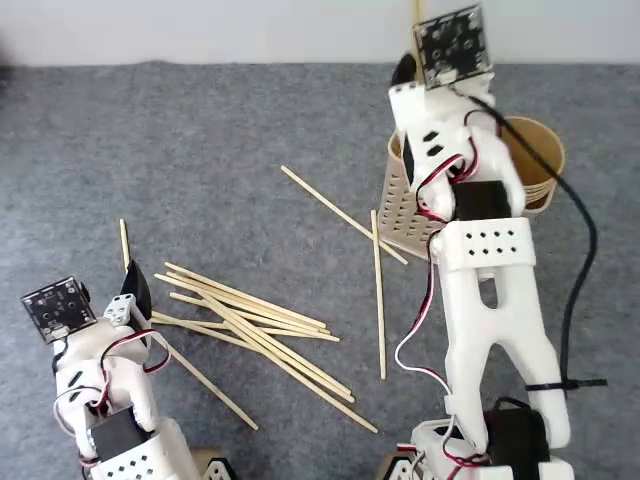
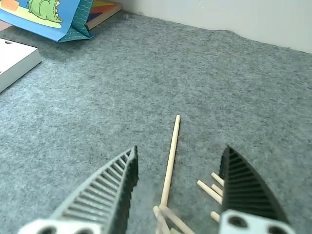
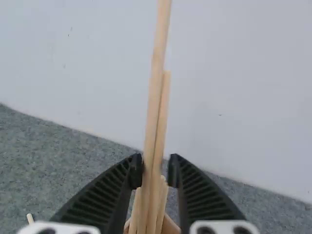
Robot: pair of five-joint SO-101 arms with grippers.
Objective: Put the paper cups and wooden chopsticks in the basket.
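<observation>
Right gripper [image 3: 155, 168] was pinched tight on a chopstick bundle [image 3: 157, 122] over the basket [image 1: 405, 205]. Stacked cups [image 1: 535, 160] stood right at the basket, with the arm hiding whether they were inside it. Loose chopsticks [image 1: 250, 320] lay scattered on the mat [image 1: 200, 150] well apart from the basket, with two more just beside it. Left gripper [image 2: 181, 150] was spread wide at the pile's end farthest from the basket, straddling one stick [image 2: 170, 156].

We see bright, even, diffuse light across the grey worktop [image 1: 200, 150]. The chopsticks [image 1: 240, 318] cast only thin, faint shadows, and the wall [image 3: 234, 73] looks evenly lit.
</observation>
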